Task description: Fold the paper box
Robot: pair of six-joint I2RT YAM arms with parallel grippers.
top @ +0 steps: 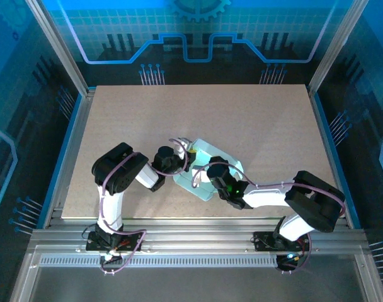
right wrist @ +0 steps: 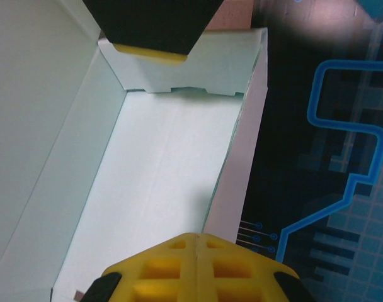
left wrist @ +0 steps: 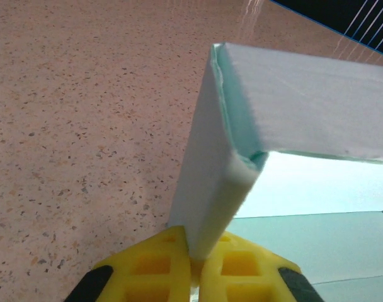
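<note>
Paper box [top: 218,165] sits half-formed on the table [top: 147,119], close to the near edge and about midway across, between the two arms. In its wrist view the left gripper [left wrist: 193,253] is clamped on it. The yellow fingers [left wrist: 242,267] squeeze the foot of an upright, doubled-over corner wall [left wrist: 210,182], and another panel runs off to the right. The right gripper [right wrist: 196,244] has its pads pressed together at the near end of the side wall [right wrist: 239,163]. Whether card is caught between them I cannot tell. At the far end, the end wall [right wrist: 204,69] stands with its tab edge down against the floor.

The step in hand looks like raising and locking the walls. The left pinch should serve as the anchor, low at the crease, so the thin card does not buckle. The right gripper should work slowly, bringing the side wall square to the floor before any tab is seated. Pulling the grippers apart or twisting could spring the corner open or tear the card. Light as it is, the box would likely slide if let go.
</note>
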